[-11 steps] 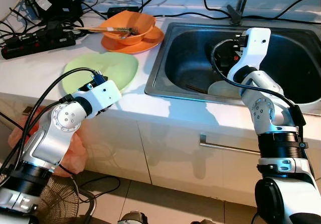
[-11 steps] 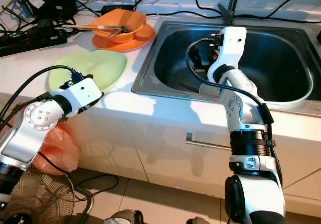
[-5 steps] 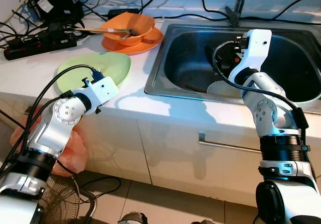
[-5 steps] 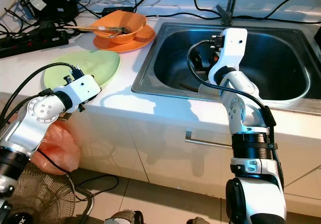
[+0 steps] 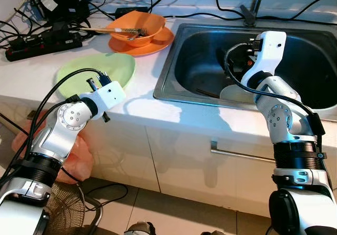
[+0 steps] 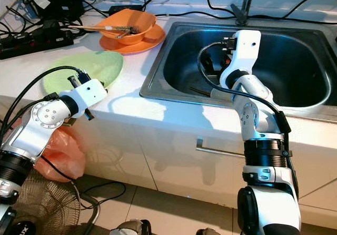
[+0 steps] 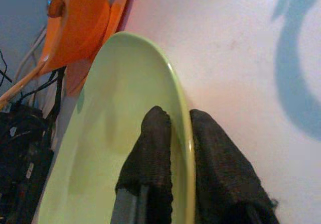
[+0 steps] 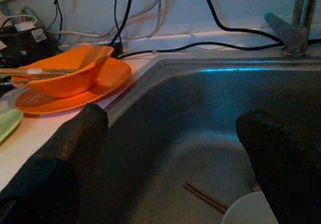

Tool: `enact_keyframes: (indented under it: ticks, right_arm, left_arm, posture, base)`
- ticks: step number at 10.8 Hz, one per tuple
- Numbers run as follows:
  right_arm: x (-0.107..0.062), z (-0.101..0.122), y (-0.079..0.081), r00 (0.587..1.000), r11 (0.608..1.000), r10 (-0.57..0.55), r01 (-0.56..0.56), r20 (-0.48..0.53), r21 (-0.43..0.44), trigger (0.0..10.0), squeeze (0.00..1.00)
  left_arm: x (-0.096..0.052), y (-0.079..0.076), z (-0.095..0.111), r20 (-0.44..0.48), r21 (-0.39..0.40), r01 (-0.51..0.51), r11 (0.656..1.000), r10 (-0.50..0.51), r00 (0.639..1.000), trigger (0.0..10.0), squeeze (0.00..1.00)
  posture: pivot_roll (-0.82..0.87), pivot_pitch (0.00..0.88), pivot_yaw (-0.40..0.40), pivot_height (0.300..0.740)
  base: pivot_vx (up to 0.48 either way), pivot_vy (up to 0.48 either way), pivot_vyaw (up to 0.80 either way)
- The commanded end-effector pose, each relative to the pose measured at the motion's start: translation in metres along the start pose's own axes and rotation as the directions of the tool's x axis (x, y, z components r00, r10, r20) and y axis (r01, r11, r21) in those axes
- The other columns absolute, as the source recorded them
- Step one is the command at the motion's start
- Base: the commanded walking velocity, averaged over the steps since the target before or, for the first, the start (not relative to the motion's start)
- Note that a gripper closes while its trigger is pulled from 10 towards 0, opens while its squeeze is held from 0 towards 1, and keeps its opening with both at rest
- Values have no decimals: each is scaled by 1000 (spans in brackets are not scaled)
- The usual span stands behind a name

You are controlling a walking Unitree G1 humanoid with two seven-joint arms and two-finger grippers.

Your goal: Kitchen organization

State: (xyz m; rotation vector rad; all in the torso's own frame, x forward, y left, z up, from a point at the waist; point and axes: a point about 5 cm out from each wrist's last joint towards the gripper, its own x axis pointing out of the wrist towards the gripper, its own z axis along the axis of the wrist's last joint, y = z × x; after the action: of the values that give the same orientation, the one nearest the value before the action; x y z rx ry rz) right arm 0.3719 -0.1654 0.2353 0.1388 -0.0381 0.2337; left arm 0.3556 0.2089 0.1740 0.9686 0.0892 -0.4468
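In the head view, our left gripper (image 5: 101, 80) holds the green plate (image 5: 108, 71) on the tabletop (image 5: 31, 66), and the orange bowl (image 5: 138, 28) is not yet sorted. In the left wrist view, the jaws pinch the plate's rim. In the right wrist view, our right gripper (image 8: 175, 148) hangs wide over the sink (image 8: 165, 108). We read no writing.

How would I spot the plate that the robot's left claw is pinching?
Start at the steel sink. On the white counter to its left lies a flat pale green plate, its rim in the left gripper. Unlike the orange bowl and orange plate behind, it's empty.
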Motion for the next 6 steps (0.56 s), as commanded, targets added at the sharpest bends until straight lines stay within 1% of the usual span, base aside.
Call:
enact_keyframes:
  ticks: [1, 3, 6]
  right_arm:
    - [-2, 1, -1, 1000, 1000, 0, 0, 3, 11, 10000, 0]
    - [-2, 0, -2, 1000, 1000, -3, 3, 1, 8, 10000, 0]
    - [-1, 0, -3, 1000, 1000, -1, 1, -4, 7, 10000, 0]
  left_arm:
    - [-1, -19, -21, -86, -39, 83, 996, -86, 993, 0, 0]
    - [0, -19, -21, -78, -39, 79, 996, -82, 994, 0, 0]
    - [1, -20, -11, -28, -27, 73, 997, -74, 997, 0, 0]
  posture:
    - [114, 115, 74, 740]
    - [113, 111, 72, 740]
    - [113, 109, 71, 740]
  base:
    - [0, 0, 0]
    - [0, 0, 0]
    - [0, 0, 0]
